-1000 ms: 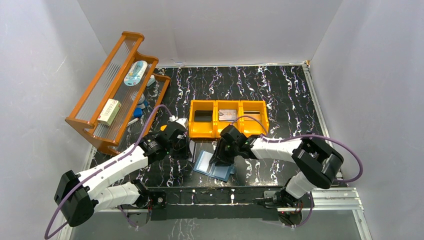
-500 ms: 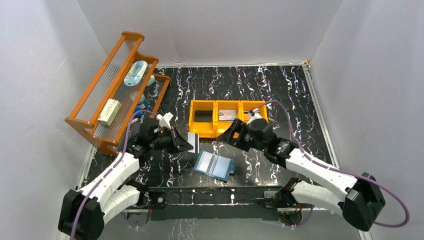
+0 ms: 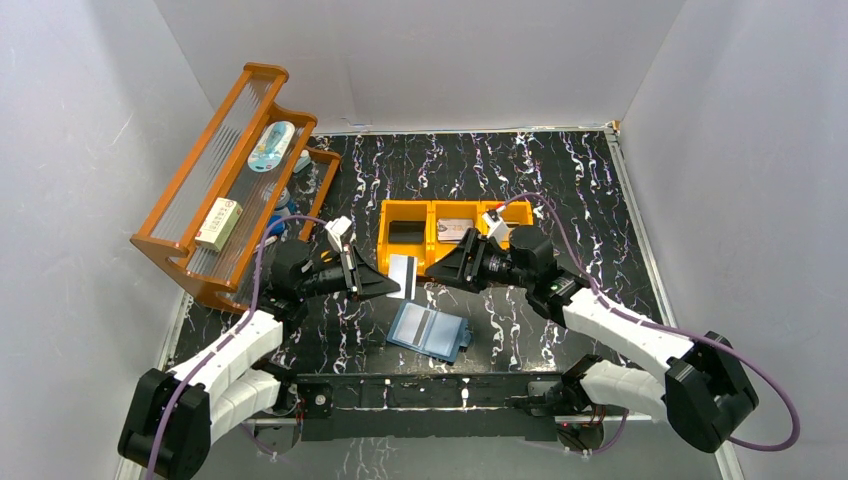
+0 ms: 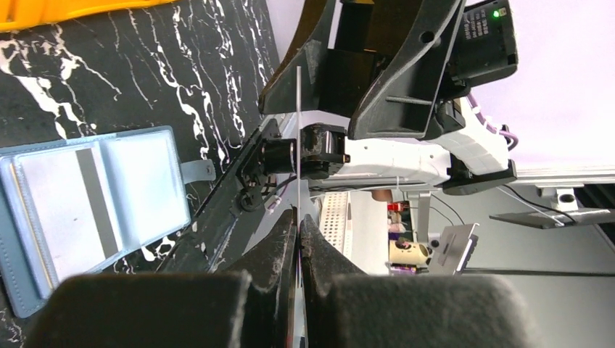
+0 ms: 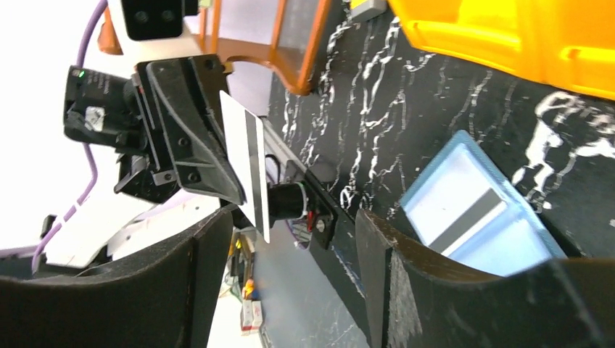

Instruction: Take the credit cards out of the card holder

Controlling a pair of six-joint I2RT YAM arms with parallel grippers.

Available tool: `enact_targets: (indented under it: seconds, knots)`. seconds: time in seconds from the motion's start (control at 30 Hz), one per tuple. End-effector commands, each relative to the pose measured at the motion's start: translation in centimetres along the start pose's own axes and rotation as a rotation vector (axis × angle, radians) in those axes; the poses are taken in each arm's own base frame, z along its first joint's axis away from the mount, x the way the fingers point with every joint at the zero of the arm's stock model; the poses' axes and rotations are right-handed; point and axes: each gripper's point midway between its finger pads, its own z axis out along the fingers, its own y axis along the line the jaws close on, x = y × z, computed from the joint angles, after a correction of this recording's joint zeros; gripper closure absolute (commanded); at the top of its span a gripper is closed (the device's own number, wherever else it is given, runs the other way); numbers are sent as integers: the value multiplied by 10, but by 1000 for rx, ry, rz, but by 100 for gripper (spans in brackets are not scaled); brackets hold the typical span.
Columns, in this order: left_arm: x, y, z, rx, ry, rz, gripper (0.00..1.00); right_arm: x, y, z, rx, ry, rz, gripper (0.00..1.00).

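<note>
Left tool (image 3: 384,286): pinching edge of striped card (image 5: 250,170), midair. Right tool (image 3: 443,272): wide, short of card. Card holder (image 3: 430,331): open on tabletop (image 3: 560,190) below.

Nothing is legible: print on the arm label (image 4: 484,32), upper right of the left wrist view, and on the shelf box (image 3: 218,222), left of the top view, is too small. The credit card (image 5: 246,163) shows only a stripe.

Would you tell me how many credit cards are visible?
3 cards: one pinched in the left gripper, one pocketed in the card holder, one in the orange bin's middle compartment; others may be hidden.
</note>
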Motion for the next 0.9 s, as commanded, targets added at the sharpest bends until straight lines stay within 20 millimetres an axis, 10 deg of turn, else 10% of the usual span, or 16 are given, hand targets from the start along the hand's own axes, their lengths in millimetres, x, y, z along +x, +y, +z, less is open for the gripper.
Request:
enact_targets:
  seconds: [0.0, 0.87]
  knots:
    - [1, -25, -2, 85, 41, 51, 100, 6, 38, 2, -181, 38, -34, 31]
    - [4, -47, -3, 158, 80, 68, 100, 24, 69, 15, -386, 121, -32, 67]
